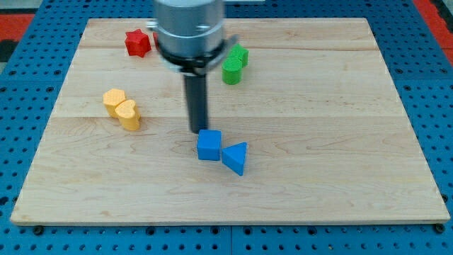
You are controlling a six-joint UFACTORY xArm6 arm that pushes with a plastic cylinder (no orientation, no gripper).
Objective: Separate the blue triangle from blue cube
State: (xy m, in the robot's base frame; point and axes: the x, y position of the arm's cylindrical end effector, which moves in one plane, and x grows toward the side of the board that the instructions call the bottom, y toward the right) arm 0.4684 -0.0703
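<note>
The blue cube (209, 144) lies on the wooden board (318, 142) a little below its middle. The blue triangle (236, 157) lies just to the cube's lower right, its corner touching or nearly touching the cube. My tip (197, 131) is right above the cube's upper left corner in the view, about touching it. The dark rod rises from there to the grey arm body at the view's top.
Two yellow blocks (122, 108) lie side by side at the left. A red star-shaped block (138, 42) lies at the top left. A green block (234, 65) lies at the top middle, partly behind the arm.
</note>
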